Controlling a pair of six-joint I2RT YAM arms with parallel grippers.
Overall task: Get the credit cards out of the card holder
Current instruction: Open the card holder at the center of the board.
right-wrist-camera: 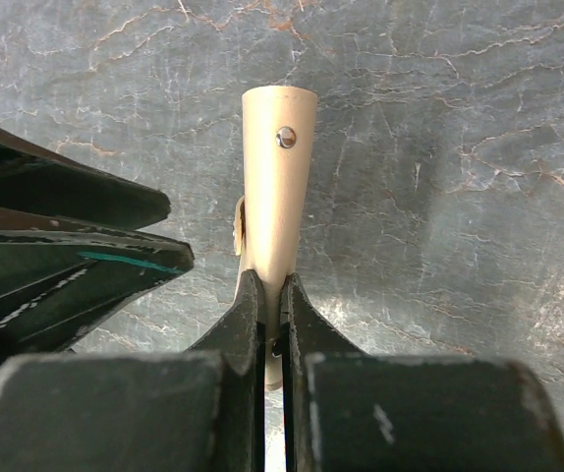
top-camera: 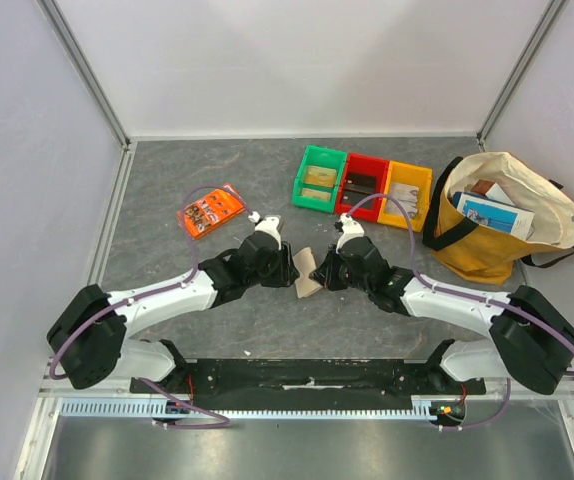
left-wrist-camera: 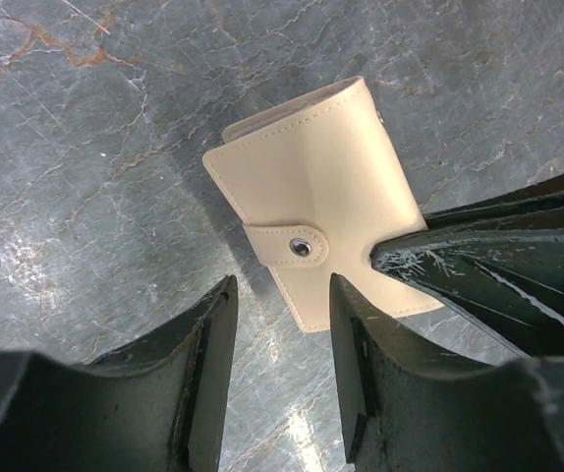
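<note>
Card holder (left-wrist-camera: 311,197) sits between both arms, bins (top-camera: 362,183) and bag (top-camera: 497,215) beyond: right pincer (right-wrist-camera: 272,295) clamps its edge, left pincer (left-wrist-camera: 282,290) gapes empty beside; beige, tab snapped shut.

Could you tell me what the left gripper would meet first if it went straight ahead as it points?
Probably the card holder, near its snap tab, which the right gripper clamps; the exact depth is unclear.
</note>
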